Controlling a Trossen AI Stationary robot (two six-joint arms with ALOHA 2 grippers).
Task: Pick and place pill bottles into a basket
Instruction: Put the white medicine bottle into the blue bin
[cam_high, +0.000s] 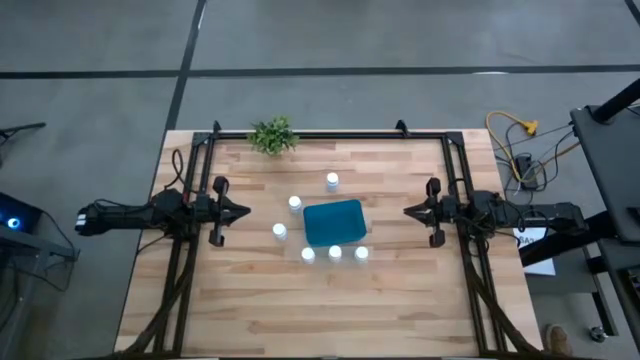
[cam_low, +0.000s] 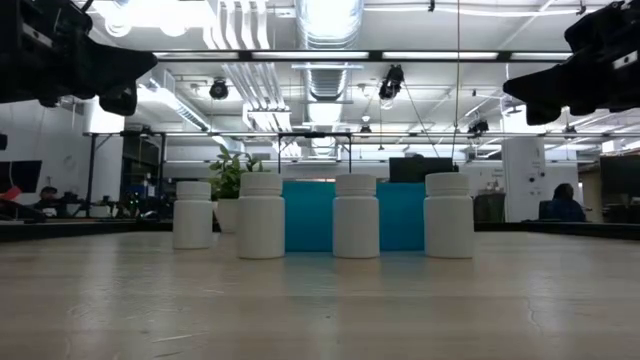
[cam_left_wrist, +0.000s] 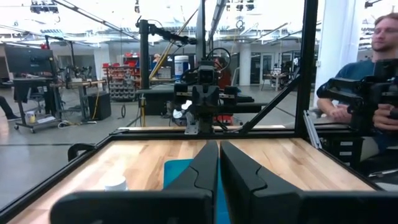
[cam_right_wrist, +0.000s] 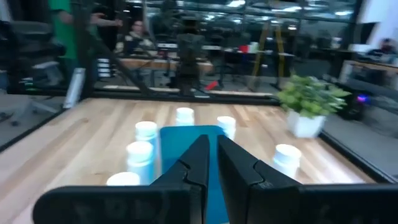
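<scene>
1. Basket (cam_high: 334, 221): teal, rectangular, near the middle of the wooden worktop (cam_high: 400, 290). Nothing shows inside it from the high view.
2. Six pill bottles, all upright on the worktop, outside the basket and ringing it. One (cam_high: 332, 181) sits on the plant side, apart from the rim. One (cam_high: 295, 204) stands just off the basket's corner on the left arm's side, another (cam_high: 280, 231) beside that same short wall.
3. Three more stand in a row along the long wall away from the plant: (cam_high: 308, 254), (cam_high: 335, 252), (cam_high: 361, 253), each just beside the rim.
4. Low view: three bottles in front of the teal wall, a fourth off to its left, e.g. (cam_low: 261, 216) and (cam_low: 448, 215).
5. Left hand (cam_high: 243, 211): raised over the worktop's left side, well apart from the bottles, pointing at the basket; fingers pressed together, nothing between them.
6. Right hand (cam_high: 410, 211): mirrored on the right side, also well apart; fingers together, empty.
7. Small green potted plant (cam_high: 273, 135) at the far edge.
8. A seated person (cam_left_wrist: 367, 74) shows beyond the frame.
</scene>
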